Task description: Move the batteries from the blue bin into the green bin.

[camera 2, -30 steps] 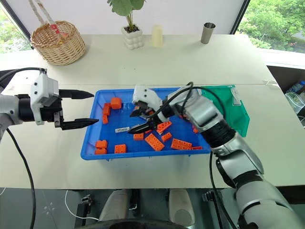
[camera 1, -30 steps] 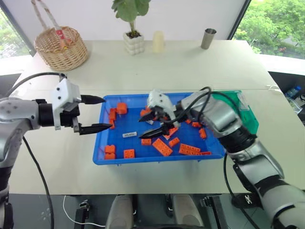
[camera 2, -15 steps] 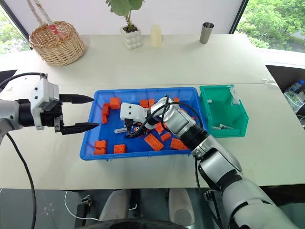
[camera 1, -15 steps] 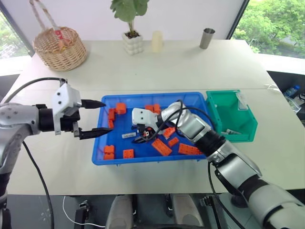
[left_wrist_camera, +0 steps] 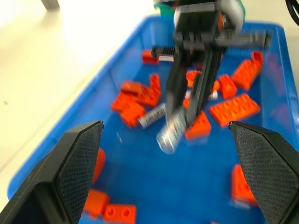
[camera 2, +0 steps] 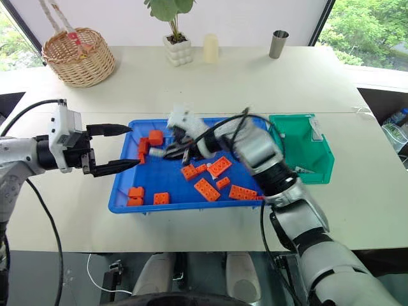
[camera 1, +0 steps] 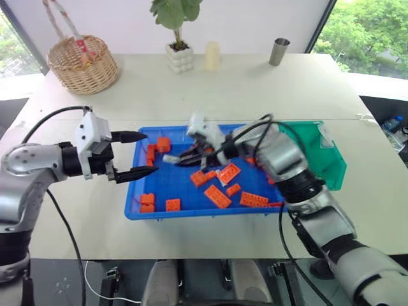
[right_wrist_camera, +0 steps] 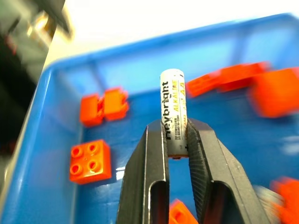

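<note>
Clearly, the right gripper (right_wrist_camera: pixel 176 140) is pinching a whitish battery (right_wrist_camera: pixel 173 109) with dark lettering, standing upright between its fingers above the blue bin (camera 1: pixel 143 213); at nine o'clock, the left gripper (camera 1: pixel 141 153) is gaping empty.

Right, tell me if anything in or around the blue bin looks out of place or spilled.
Nothing is spilled or damaged. The blue bin holds scattered orange bricks, which is the expected mix. The right gripper is shut on a battery, lifted above the bin floor. A second battery lies among the bricks. The left gripper hovers open at the bin's edge.
</note>
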Motion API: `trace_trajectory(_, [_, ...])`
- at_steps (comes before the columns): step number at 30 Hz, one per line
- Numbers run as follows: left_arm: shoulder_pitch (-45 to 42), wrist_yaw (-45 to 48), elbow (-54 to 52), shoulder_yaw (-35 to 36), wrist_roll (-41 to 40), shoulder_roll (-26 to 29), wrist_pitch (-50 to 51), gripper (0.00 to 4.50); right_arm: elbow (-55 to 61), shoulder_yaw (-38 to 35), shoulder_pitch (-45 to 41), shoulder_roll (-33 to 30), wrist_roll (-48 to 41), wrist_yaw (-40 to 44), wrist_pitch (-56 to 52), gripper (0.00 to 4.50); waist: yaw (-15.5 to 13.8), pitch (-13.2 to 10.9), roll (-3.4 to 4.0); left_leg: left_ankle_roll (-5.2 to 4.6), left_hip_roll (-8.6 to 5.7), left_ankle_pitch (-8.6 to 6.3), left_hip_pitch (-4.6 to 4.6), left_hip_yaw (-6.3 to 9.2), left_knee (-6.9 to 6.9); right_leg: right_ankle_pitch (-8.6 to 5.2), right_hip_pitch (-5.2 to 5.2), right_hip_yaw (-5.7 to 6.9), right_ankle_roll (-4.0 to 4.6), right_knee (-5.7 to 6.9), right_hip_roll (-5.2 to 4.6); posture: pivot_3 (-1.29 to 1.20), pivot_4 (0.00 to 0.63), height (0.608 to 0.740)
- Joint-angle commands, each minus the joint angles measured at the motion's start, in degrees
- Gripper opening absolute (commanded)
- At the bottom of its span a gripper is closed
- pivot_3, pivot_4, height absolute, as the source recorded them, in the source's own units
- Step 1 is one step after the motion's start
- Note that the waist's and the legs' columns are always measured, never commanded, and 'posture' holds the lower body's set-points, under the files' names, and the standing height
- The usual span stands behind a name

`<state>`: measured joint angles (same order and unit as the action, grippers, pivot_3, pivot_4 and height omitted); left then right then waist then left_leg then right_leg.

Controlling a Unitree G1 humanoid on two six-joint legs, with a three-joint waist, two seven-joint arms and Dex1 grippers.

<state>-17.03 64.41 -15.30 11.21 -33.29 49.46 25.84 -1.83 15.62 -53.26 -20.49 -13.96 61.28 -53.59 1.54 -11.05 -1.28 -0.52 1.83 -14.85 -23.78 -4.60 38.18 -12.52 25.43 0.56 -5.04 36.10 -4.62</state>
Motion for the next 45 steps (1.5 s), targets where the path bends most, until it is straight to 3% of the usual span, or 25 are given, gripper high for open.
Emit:
trace_trajectory(1, [-0.3, -0.8, 0.3, 1.5, -1.2, -1.5, -1.5, 4.5, 4.2, -10.9, -2.2, -7.5, -3.9, -2.4, -7.3, 0.06, -0.7, 0.0, 0.0, 0.0, 0.0, 0.0, 0.0, 0.0, 0.0, 0.0, 0.01, 0.0, 0.0, -0.01, -0.01, 0.0, 0.15, 0.736])
trace_trajectory(5, [-0.4, -0.3, 0.4, 1.3, -1.8, -3.2, -2.6, 4.5, 5.1, -20.1, 2.8, -22.6, -6.5, -0.9, -10.8, 0.06, -1.2, 0.0, -0.01, -0.01, -0.01, -0.01, -0.04, -0.06, 0.0, -0.05, -0.02, 0.05, 0.09, -0.08, -0.03, 0.0, 0.15, 0.736])
trace_trajectory(8, [0.1, 0.7, 0.2, 1.2, -2.2, -3.4, -3.3, 4.5, 5.8, -24.3, 8.7, -30.1, -7.9, -0.7, -11.1, 0.06, -1.0, 0.0, -0.02, -0.04, -0.03, -0.03, -0.08, -0.09, -0.03, -0.08, -0.03, 0.05, 0.14, -0.18, -0.03, 0.0, 0.15, 0.736])
trace_trajectory(16, [0.2, 1.7, 0.3, -0.3, -1.3, -3.4, -4.3, 4.5, 5.4, -28.9, 25.9, -36.2, -5.3, -5.6, -3.4, 0.06, -0.5, 0.0, -0.01, -0.05, 0.02, -0.02, 0.27, -0.12, -0.04, -0.1, -0.1, -0.09, 0.17, -0.05, 0.13, 0.0, 0.15, 0.736])
trace_trajectory(21, [-0.6, 1.9, 0.4, -0.9, -1.1, -3.2, -4.7, 4.5, 3.2, -27.3, 25.8, -37.0, -5.0, -6.7, -0.4, 2.58, -0.5, 0.0, -0.01, -0.04, 0.0, -0.02, 0.26, -0.16, 0.01, -0.11, -0.14, -0.14, 0.18, -0.1, 0.07, 0.0, 0.15, 0.736])
trace_trajectory(22, [-0.5, 1.9, 0.2, -0.9, -1.2, -3.2, -4.6, 4.5, 3.4, -26.9, 24.0, -36.7, -5.7, -6.6, -0.6, 3.28, -0.5, 0.0, -0.01, -0.05, 0.0, -0.02, 0.26, -0.16, 0.01, -0.11, -0.14, -0.15, 0.18, -0.1, 0.07, 0.0, 0.15, 0.736])
trace_trajectory(23, [-0.4, 1.8, -0.1, -0.7, -1.5, -3.1, -4.5, 4.5, 3.8, -26.5, 21.5, -35.9, -6.8, -6.6, -1.4, 3.56, -0.4, 0.0, 0.0, -0.05, 0.0, -0.02, 0.26, -0.16, 0.01, -0.11, -0.14, -0.15, 0.18, -0.1, 0.08, 0.0, 0.15, 0.736])
trace_trajectory(29, [0.9, 1.3, -1.8, -0.5, -2.0, -3.3, -4.2, 4.5, 8.8, -20.8, 10.3, -28.3, -12.6, -7.5, -7.2, 3.56, -0.3, 0.0, 0.01, -0.05, 0.05, -0.02, 0.27, -0.07, -0.05, -0.1, -0.1, -0.17, 0.16, -0.05, 0.21, 0.0, 0.15, 0.736])
trace_trajectory(32, [1.9, 1.0, -1.9, -1.1, -1.5, -4.0, -4.7, 4.5, 9.7, -17.9, 7.3, -18.0, -14.8, -12.7, -11.5, 3.56, -0.4, 0.0, -0.01, -0.05, 0.07, -0.02, 0.23, -0.06, -0.07, -0.09, -0.1, -0.16, 0.16, -0.06, 0.19, 0.0, 0.15, 0.736])
trace_trajectory(38, [1.9, -0.2, -2.2, -1.8, -0.5, -5.2, -5.4, 4.5, 9.5, -7.6, 9.4, -8.1, -11.6, -18.1, -9.7, 3.56, -1.0, 0.0, -0.02, -0.05, 0.03, -0.02, 0.04, -0.04, 0.0, -0.03, -0.07, -0.04, 0.06, -0.07, 0.02, 0.0, 0.15, 0.736])
trace_trajectory(45, [2.5, -1.3, -2.4, -1.6, 0.2, -4.9, -5.8, 4.5, 3.9, -3.8, 10.1, -0.7, -9.0, -22.2, -6.4, 3.56, -0.7, 0.0, -0.02, -0.05, -0.03, -0.02, 0.01, -0.02, 0.05, -0.01, -0.06, -0.06, 0.04, -0.08, 0.04, 0.0, 0.15, 0.736])
